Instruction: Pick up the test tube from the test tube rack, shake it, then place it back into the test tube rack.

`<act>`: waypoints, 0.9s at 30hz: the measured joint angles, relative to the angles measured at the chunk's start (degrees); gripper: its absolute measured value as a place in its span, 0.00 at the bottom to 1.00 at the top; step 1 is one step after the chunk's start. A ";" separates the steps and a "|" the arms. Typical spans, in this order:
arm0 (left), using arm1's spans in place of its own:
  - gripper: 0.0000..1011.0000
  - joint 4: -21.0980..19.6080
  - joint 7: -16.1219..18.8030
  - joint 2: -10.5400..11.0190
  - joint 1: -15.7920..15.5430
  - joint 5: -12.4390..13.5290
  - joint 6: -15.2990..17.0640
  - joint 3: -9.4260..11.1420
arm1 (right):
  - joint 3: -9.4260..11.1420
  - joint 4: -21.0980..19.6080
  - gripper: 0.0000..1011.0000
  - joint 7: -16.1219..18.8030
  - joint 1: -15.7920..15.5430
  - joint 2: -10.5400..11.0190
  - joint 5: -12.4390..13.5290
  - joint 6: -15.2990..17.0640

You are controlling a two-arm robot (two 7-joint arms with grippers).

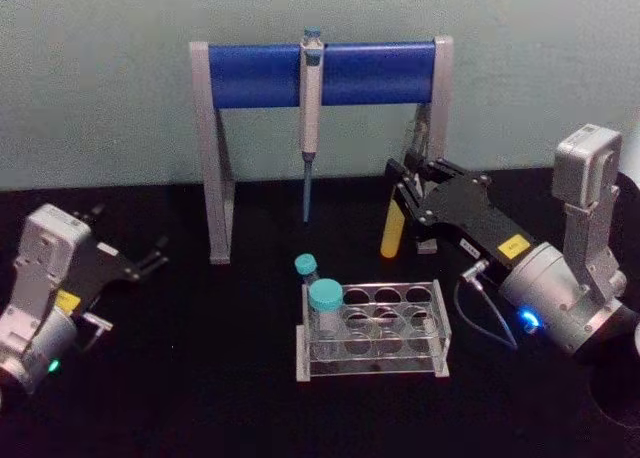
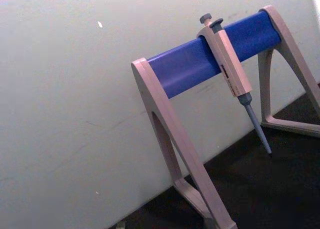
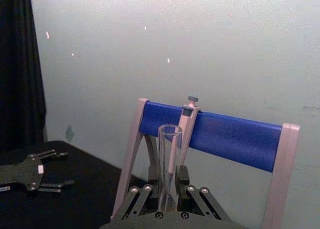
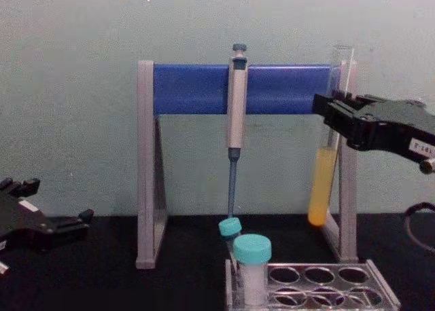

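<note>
In the wrist view we lose the test tube (image 3: pixel 170 154) bottom behind the right gripper (image 3: pixel 169 193); chest view crops the test tube rack (image 4: pixel 382 289).

Black left gripper (image 1: pixel 155 256) and right gripper (image 1: pixel 402 190), silver-grey wrist housings (image 1: pixel 588 173), yellow labels (image 1: pixel 513 245), green light (image 1: pixel 52 366) left, blue light (image 1: pixel 530 321) right

Right gripper (image 4: pixel 334 118) was clamped on the upper part of the test tube (image 4: pixel 322 183). The tube hung nearly upright, its yellow-orange liquid below the jaws. The test tube rack (image 4: pixel 384 288) stood lower than the gripper, apart from the tube's rounded bottom.
</note>
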 joint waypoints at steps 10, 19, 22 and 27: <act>0.99 0.00 0.00 0.00 0.00 0.00 0.00 0.00 | -0.01 -0.02 0.22 0.11 -0.12 0.00 0.06 0.00; 0.99 0.00 0.00 0.00 0.00 0.00 0.00 0.00 | -0.17 -0.29 0.22 0.56 -0.19 0.18 0.28 -0.02; 0.99 0.00 0.00 0.00 0.00 0.00 0.00 0.00 | -0.36 -0.66 0.22 1.03 -0.39 0.43 0.47 -0.06; 0.99 0.00 0.00 0.00 0.00 0.00 0.00 0.00 | -0.69 -1.63 0.22 2.31 -1.04 1.22 1.32 -0.08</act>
